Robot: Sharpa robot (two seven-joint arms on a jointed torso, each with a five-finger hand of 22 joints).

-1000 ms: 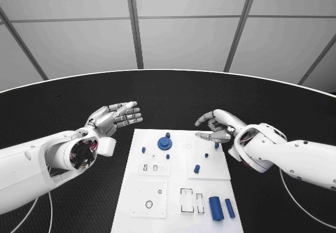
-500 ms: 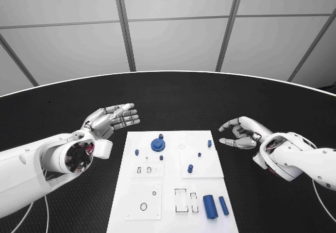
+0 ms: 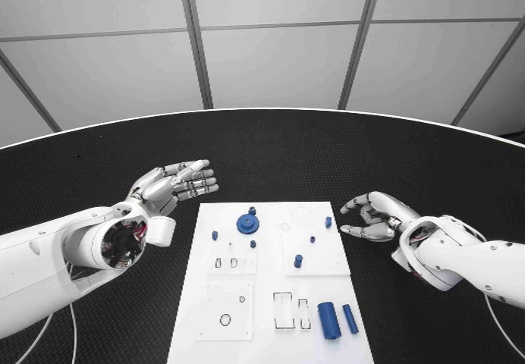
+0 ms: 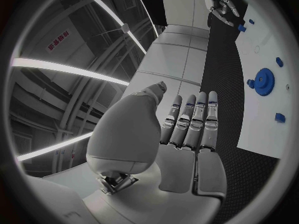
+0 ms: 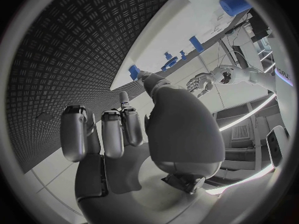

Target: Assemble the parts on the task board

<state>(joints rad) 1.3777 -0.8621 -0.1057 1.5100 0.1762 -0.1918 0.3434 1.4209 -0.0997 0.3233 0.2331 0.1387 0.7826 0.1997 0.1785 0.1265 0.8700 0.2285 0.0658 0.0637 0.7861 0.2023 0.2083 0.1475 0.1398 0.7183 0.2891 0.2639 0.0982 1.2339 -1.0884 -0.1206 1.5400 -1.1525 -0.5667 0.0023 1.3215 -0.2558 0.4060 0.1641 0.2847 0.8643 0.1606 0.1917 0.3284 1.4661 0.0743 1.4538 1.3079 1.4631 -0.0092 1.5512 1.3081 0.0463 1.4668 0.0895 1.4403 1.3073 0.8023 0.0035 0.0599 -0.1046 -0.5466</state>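
Note:
The white task board lies in the middle of the black table. A blue gear stands near its far edge, and a small blue peg stands at its far right. Two blue cylinders lie at its near right, with other small blue pieces spread between. My left hand hovers beyond the board's far left corner, fingers stretched out and empty. My right hand hangs just right of the peg, fingers loosely curved around nothing. In the left wrist view my left hand shows beside the gear.
Black table surface surrounds the board on every side, and its curved far rim runs in front of a panelled wall. The right wrist view shows the board's edge with the peg close to my thumb.
My right hand has drawn back to the right, off the board's far right edge, leaving the small blue peg standing there. The left hand has stayed put. The camera shifted slightly.

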